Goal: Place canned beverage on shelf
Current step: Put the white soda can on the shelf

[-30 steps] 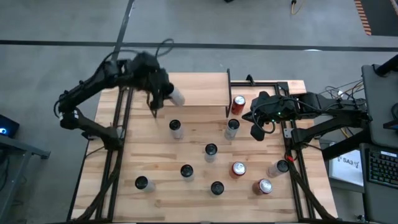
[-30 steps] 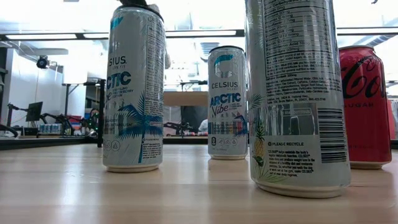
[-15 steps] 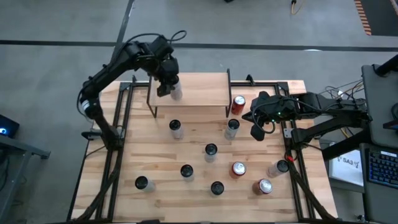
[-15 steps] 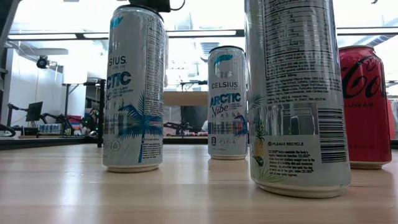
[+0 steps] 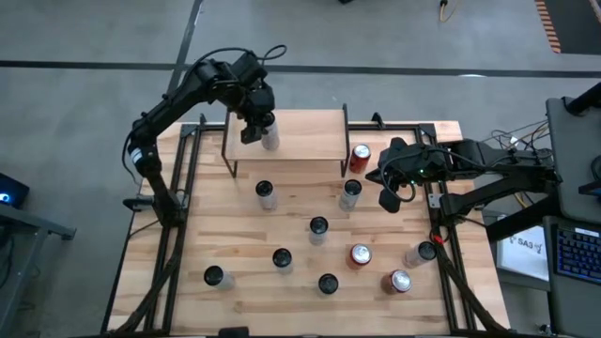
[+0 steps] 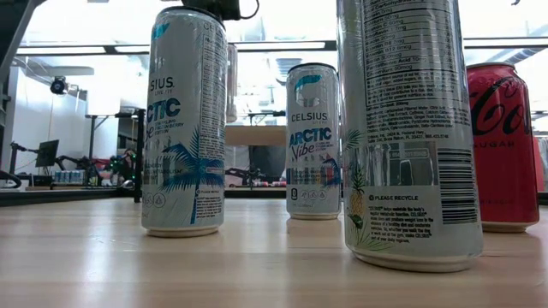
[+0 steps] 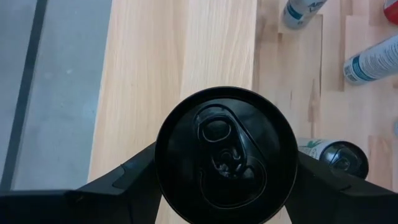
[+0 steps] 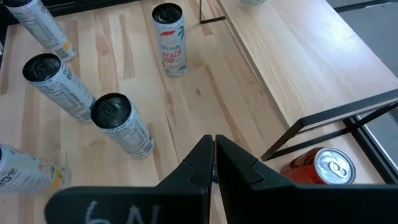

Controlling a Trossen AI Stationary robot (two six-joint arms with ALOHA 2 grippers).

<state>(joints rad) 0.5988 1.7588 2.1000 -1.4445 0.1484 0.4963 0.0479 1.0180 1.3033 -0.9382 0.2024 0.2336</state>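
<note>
The held can [image 7: 227, 155] shows its black top with the pull tab in the left wrist view. My left gripper [image 5: 261, 133] is shut on this can [image 5: 270, 141] over the left part of the shelf [image 5: 305, 136], a light board on thin black legs. The low view shows the can [image 6: 231, 85] far off, just above the shelf board [image 6: 257, 135]; whether it stands on the board I cannot tell. My right gripper [image 5: 385, 197] hangs shut and empty over the table's right side, near a red can [image 5: 360, 156]. My left gripper pinches the can's upper wall just below the rim, with one finger [image 7: 127, 177] on one side and the other finger [image 7: 323, 180] opposite. The fingers come steeply from above. The can stays roughly upright over the shelf board [image 7: 174, 62].
Several cans stand on the plank table in front of the shelf, among them [image 5: 267, 192], [image 5: 350, 191], [image 5: 318, 227] and a red one [image 5: 360, 253]. One can [image 5: 420, 252] stands upright at the right. The shelf's middle and right part [image 5: 319, 127] are bare.
My left arm has swung toward the table's far edge and carried the can farther over the shelf's left part, the gripper tipping steeper downward. Most of this happened early; in the last half second it barely moved. The can stays in the hold.
</note>
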